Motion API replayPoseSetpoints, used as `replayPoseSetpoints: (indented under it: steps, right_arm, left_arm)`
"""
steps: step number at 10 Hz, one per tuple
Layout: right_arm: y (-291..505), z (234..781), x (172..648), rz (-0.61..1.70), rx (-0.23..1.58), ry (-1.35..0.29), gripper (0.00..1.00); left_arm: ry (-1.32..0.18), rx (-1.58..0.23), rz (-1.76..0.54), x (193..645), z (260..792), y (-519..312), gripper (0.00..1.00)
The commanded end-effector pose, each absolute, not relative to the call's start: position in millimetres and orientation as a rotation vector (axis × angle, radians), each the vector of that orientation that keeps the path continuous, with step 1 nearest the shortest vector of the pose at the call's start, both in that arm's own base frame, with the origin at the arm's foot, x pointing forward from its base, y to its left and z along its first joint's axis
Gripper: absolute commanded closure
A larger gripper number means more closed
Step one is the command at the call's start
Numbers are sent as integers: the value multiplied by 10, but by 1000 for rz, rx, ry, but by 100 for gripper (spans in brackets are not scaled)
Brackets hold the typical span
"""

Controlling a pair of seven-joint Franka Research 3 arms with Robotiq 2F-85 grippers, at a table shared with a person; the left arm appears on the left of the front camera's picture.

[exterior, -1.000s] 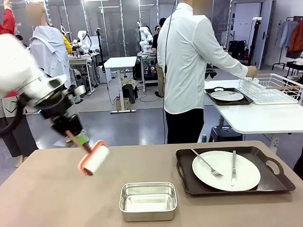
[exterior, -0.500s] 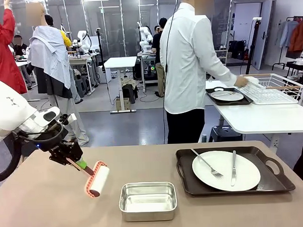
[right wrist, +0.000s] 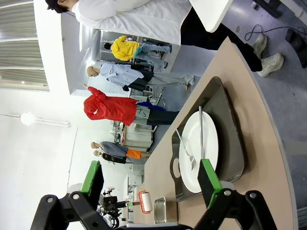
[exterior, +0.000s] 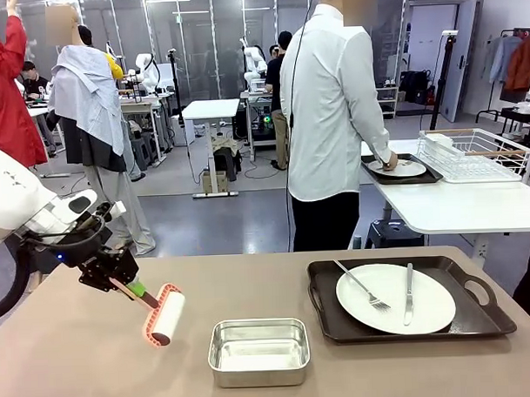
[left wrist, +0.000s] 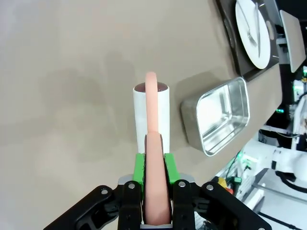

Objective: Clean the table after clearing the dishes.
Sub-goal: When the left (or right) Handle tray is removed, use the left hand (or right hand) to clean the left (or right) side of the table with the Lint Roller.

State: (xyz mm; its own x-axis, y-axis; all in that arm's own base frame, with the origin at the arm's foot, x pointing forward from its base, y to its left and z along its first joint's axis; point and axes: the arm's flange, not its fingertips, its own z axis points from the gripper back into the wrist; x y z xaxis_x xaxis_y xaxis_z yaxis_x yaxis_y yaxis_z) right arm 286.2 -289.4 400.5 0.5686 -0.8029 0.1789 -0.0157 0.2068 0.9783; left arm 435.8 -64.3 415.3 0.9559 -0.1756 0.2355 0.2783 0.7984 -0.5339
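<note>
Carrying a round white plate (exterior: 395, 298) on a dark handled tray (exterior: 326, 325), the brownish-taupe desk (exterior: 88, 374) lies under the left gripper (exterior: 127, 286), which is clamped on a pink-handled white lint roller (exterior: 167, 317). The plate sits well to that gripper's right, and the right gripper (right wrist: 149, 178) has its jaws apart.

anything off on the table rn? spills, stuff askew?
No spills or damage visible. One oddity: the left gripper holds the lint roller low over the table while a tray with plate, fork and knife sits uncleared. The fork lies diagonally; the knife is straight.
</note>
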Motion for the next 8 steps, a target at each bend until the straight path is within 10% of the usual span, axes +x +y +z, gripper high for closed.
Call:
replayPoseSetpoints:
  steps: [1,8]
  right_arm:
    - [-2894,4037,2853,-648,1267,-831,0]
    - [-2894,4037,2853,-648,1267,-831,0]
  left_arm:
    - [-34,-703,-133,4737,4185,-722,79]
    - [77,-827,62,5309,3724,-728,79]
